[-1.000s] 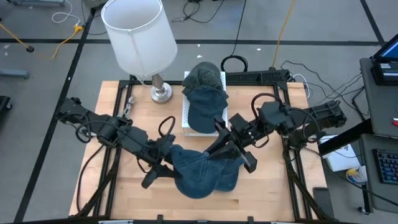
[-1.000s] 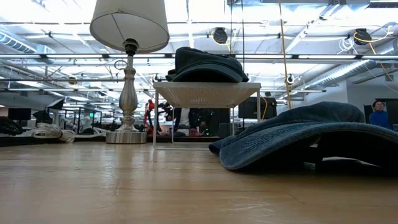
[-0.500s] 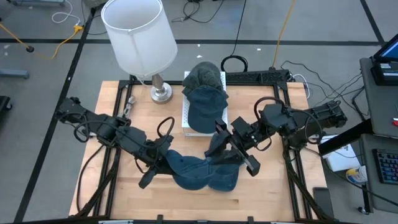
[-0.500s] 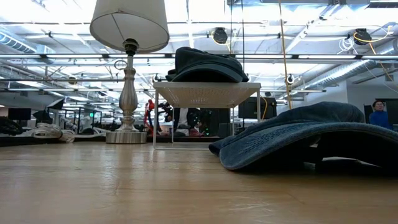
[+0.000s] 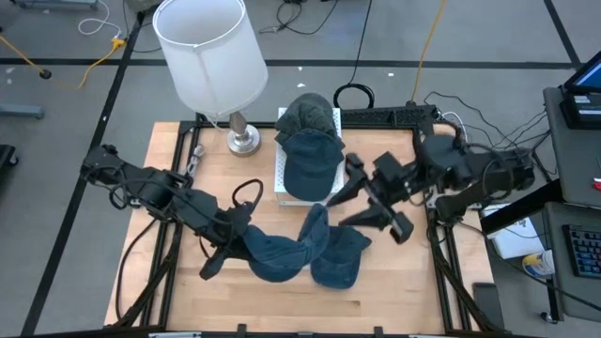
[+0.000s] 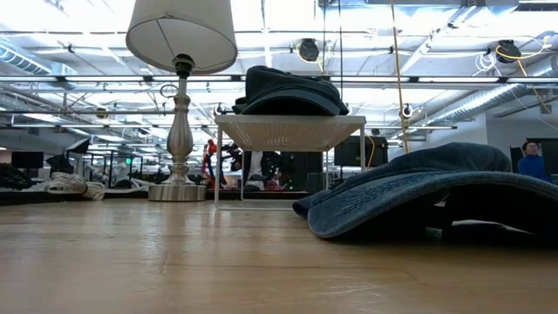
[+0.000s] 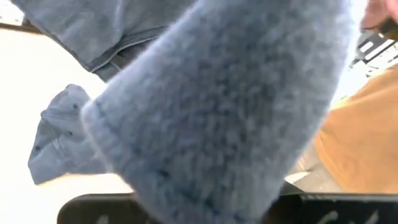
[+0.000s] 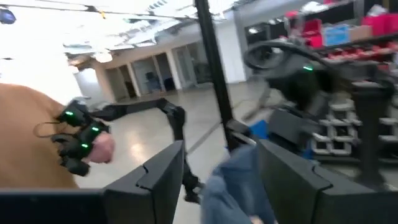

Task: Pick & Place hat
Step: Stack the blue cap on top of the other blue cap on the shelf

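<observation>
One camera hangs overhead, looking straight down on the whole table [image 5: 188, 291] and both arms. Another sits at tabletop level, looking across into the room; both catch the lamp [image 5: 208, 56] and white stand [image 6: 289, 131]. The left wrist camera is pressed close against blue cloth; the right wrist one looks past its fingers into the room

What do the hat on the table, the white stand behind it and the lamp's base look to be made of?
Hat on the table: soft blue denim-like cloth; it folds and droops, with stitched seams showing.
White stand: looks like perforated white plastic or painted metal; fine mesh edge, thin legs.
Lamp base: polished silvery metal by its shine, turned shape.
Tabletop: pale wood, grain visible.
</observation>
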`<state>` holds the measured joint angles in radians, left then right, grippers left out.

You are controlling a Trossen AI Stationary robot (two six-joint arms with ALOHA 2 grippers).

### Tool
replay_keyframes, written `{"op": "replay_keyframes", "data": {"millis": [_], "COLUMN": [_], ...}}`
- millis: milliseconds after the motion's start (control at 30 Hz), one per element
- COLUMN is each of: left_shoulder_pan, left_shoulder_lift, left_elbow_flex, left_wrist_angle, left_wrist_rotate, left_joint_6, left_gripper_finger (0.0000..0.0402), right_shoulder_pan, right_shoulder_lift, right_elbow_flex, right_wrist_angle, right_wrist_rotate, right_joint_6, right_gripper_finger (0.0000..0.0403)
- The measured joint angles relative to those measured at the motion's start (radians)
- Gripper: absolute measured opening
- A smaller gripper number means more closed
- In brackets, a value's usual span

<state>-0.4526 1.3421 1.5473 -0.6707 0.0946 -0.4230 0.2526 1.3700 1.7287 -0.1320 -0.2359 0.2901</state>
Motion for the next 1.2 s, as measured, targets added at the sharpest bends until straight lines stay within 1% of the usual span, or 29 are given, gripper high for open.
{"op": "replay_keyframes", "data": {"millis": [167,200,300,433,633,767,900,967,1067,1200], "left_shoulder_pan": [0.022,0.030,0.047,0.072,0.111,0.119,0.119,0.119,0.119,0.119], "left_shoulder_lift": [-0.002,-0.002,-0.002,-0.002,-0.002,-0.002,-0.002,-0.002,-0.002,-0.002], "left_elbow_flex": [0.000,0.000,0.000,0.000,0.000,0.000,0.000,0.000,0.000,0.000], "left_wrist_angle": [-0.042,-0.042,-0.039,-0.088,-0.126,-0.163,-0.174,-0.174,-0.188,-0.227], "left_wrist_rotate": [0.012,0.004,-0.023,-0.041,-0.043,-0.016,-0.016,-0.016,-0.015,-0.015], "left_joint_6": [-0.042,-0.050,-0.061,-0.061,-0.061,-0.063,-0.062,-0.062,-0.068,-0.077], "left_gripper_finger": [0.0008,0.0008,0.0008,0.0008,0.0008,0.0008,0.0008,0.0008,0.0008,0.0008], "right_shoulder_pan": [-0.080,-0.099,-0.155,-0.207,-0.235,-0.236,-0.221,-0.205,-0.178,-0.131], "right_shoulder_lift": [-0.051,-0.055,-0.055,-0.019,0.031,0.062,0.085,0.100,0.129,0.136], "right_elbow_flex": [0.000,0.000,0.000,0.000,0.000,-0.001,0.000,0.000,0.000,0.000], "right_wrist_angle": [-0.148,-0.172,-0.223,-0.261,-0.249,-0.258,-0.260,-0.260,-0.256,-0.255], "right_wrist_rotate": [-0.007,-0.025,-0.125,-0.247,-0.293,-0.293,-0.260,-0.259,-0.257,-0.198], "right_joint_6": [-0.040,-0.040,-0.024,-0.004,-0.035,-0.077,-0.119,-0.126,-0.130,-0.139], "right_gripper_finger": [0.0174,0.0169,0.0158,0.0147,0.0153,0.0169,0.0186,0.0192,0.0196,0.0196]}}
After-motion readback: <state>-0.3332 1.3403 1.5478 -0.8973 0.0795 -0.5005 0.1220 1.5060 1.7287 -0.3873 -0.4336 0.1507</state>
